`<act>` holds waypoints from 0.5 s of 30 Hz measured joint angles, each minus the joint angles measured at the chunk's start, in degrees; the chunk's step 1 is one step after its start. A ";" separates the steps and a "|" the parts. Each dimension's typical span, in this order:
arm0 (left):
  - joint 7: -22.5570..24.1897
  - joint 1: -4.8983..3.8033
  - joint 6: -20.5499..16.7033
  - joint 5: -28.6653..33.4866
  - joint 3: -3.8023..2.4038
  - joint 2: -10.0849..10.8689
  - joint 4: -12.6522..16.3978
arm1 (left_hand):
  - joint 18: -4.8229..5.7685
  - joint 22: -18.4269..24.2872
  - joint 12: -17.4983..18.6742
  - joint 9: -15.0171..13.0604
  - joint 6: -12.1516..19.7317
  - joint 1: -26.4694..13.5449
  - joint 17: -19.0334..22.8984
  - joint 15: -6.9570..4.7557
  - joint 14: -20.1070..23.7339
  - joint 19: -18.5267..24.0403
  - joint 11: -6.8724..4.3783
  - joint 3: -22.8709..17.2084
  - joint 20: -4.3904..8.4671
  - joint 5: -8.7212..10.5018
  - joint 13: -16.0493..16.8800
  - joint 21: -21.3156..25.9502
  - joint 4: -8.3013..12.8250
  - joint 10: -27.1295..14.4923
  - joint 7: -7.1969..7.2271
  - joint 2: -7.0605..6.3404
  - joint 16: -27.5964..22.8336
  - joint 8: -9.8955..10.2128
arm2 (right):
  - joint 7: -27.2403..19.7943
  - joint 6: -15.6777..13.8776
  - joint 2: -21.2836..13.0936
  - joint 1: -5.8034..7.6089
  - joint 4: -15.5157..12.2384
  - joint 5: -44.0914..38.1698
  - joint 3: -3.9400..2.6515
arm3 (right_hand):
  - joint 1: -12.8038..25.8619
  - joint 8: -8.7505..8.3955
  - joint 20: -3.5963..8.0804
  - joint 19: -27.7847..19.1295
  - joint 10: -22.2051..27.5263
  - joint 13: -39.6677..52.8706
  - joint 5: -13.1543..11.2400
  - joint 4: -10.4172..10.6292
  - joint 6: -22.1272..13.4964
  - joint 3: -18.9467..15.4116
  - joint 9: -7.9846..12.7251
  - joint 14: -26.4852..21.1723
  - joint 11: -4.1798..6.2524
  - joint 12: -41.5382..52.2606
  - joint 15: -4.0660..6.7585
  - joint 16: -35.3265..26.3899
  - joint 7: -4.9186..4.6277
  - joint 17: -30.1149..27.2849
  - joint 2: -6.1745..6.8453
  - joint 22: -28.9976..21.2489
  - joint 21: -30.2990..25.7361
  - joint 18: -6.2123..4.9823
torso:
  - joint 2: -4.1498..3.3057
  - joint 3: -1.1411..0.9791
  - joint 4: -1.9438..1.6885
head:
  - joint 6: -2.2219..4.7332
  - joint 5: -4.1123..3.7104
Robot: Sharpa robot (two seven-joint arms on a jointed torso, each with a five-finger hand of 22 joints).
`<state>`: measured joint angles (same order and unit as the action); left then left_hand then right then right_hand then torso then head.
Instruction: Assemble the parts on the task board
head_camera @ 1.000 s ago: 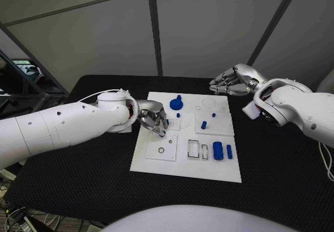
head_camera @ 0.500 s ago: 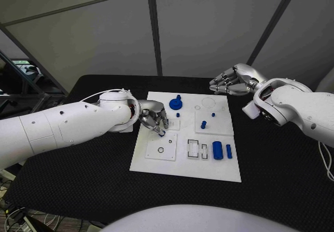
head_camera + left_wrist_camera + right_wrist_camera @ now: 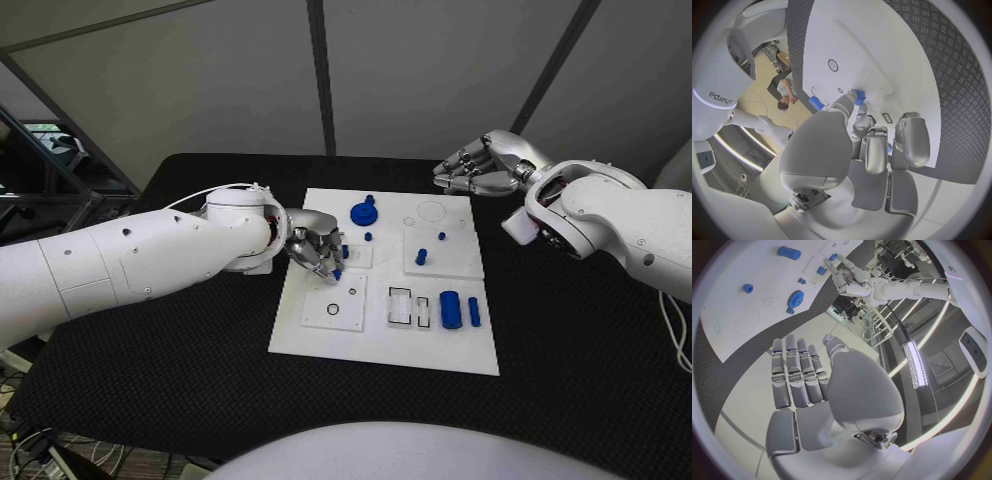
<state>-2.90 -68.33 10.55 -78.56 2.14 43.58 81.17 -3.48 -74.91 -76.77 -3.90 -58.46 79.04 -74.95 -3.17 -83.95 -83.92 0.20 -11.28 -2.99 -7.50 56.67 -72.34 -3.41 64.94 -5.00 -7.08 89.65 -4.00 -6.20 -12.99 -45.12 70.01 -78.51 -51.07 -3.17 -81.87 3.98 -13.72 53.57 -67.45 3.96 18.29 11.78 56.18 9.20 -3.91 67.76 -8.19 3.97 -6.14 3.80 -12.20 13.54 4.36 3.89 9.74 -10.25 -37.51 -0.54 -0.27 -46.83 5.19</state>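
Two hands work from opposite sides of the task board (image 3: pixel 387 345). The left hand (image 3: pixel 316 251) hangs over the board's left edge with its fingers curled together, pinching a small blue part (image 3: pixel 336 273) at the fingertips, just above the raised white tile with a round hole (image 3: pixel 333 310). In the left wrist view the same blue part (image 3: pixel 858 96) shows at the fingertip, close over the white surface. To the right of that hand, a blue gear (image 3: pixel 365 214) sits near the far edge, small blue pegs (image 3: pixel 423 258) stand mid-board, and a blue cylinder (image 3: pixel 451 311) and a slim blue bar (image 3: pixel 475 312) lie near the right edge. The right hand (image 3: pixel 477 168) hovers off the board's far right corner above the black table (image 3: pixel 577 340), holding nothing, fingers loosely bent and apart. Bare table lies along the board's near and right sides.
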 measured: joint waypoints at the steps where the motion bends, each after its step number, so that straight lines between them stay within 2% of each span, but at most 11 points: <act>1: -0.04 0.00 0.12 0.00 0.00 0.00 -0.02 | 0.00 0.00 0.00 0.00 0.00 0.00 0.00 0.00 0.00 0.00 0.00 0.06 0.00 0.00 0.00 0.00 -0.06 0.00 0.00 0.00 0.00 0.00 | 0.00 0.02 0.01 0.00 0.01 0.00 0.00 | 0.00 0.00 0.00 0.00 0.00 0.00 0.00 0.00 0.00 0.00 0.00 0.00 0.00 0.00 0.00 0.00 0.00 0.00 0.00 0.00 0.00 0.00 | 0.00 0.00 0.00 | -0.01 -0.01; 11: -0.28 -0.05 0.85 0.09 -0.04 -0.41 -0.47 | 0.00 0.00 0.00 0.09 0.73 0.00 0.00 0.00 0.00 0.00 0.00 0.62 0.00 0.00 0.00 0.00 -0.13 0.00 -0.32 0.00 0.00 0.19 | 0.00 0.11 0.08 0.00 0.06 0.00 0.00 | 0.00 0.00 0.00 0.00 0.00 0.00 0.00 0.00 0.00 0.00 0.00 0.00 0.00 0.00 0.00 0.00 0.00 0.01 0.00 0.00 0.00 0.00 | 0.01 -0.02 0.00 | -0.10 0.08; 13: -0.29 -0.05 0.87 0.09 -0.05 -0.55 -0.59 | 0.00 0.00 0.00 0.12 0.73 0.53 0.00 0.00 0.00 0.00 0.00 0.69 0.00 0.00 0.00 0.00 -0.06 0.00 -0.32 0.53 0.00 0.18 | 0.00 0.11 0.08 0.00 0.06 0.00 0.00 | 0.00 0.00 0.00 0.00 0.00 0.00 0.00 0.06 0.00 0.08 0.00 0.00 0.00 0.00 0.00 0.00 0.00 0.01 0.00 0.00 0.00 0.00 | 0.01 -0.03 0.01 | -0.12 0.09; 15: -0.29 -0.05 0.86 0.02 -0.05 -0.74 -0.73 | 0.00 0.00 0.00 0.12 0.73 0.53 0.00 0.00 0.00 0.00 0.01 0.69 0.00 0.00 0.04 -0.13 -0.06 0.00 -0.32 0.53 0.00 0.17 | 0.00 0.12 0.08 0.00 0.06 0.00 0.00 | 0.00 0.00 0.00 0.00 0.00 0.00 0.00 0.02 0.00 0.33 0.00 0.00 0.00 0.00 0.00 0.00 0.00 0.01 0.00 0.00 0.00 0.00 | 0.01 -0.03 0.01 | -0.13 0.09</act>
<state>-3.20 -68.38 11.42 -78.54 2.09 42.84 80.44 -3.49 -74.91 -76.77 -3.78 -57.73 79.56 -74.95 -3.17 -83.95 -83.92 0.21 -10.59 -2.99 -7.50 56.71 -72.47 -3.47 64.94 -5.32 -6.55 89.65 -3.83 -6.20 -12.87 -45.04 70.00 -78.44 -51.07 -3.17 -81.87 3.98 -13.72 53.57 -67.45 3.96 18.29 11.80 56.18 9.53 -3.90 67.76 -8.19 3.97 -6.14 3.80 -12.20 13.55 4.36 3.89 9.74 -10.25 -37.50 -0.57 -0.26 -46.97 5.28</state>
